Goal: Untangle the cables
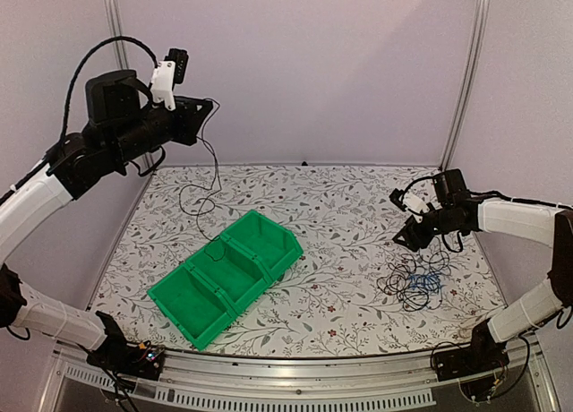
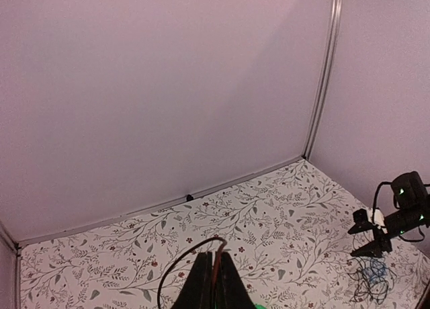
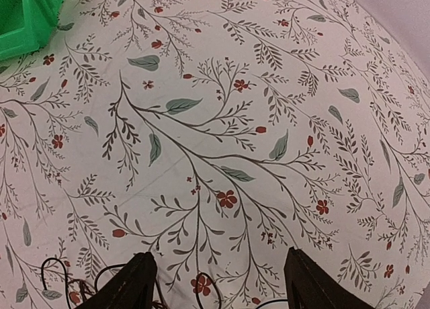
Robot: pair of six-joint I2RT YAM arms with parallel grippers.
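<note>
Black, hair-thin: clenching one cable (image 1: 218,170) in left pincer (image 1: 208,109) | holding right pincer (image 1: 410,239) released by tangle (image 1: 414,282) | showing blue overhead, not right wrist.

My top camera sits high at the near edge, looking down over the worktop (image 1: 358,206). The left wrist camera rides high, facing the back wall (image 2: 168,87) and, far off, the right end effector (image 2: 368,245). The right wrist camera looks down close onto the worktop, sharing the green bin (image 3: 23,20) corner with the top view.
</note>
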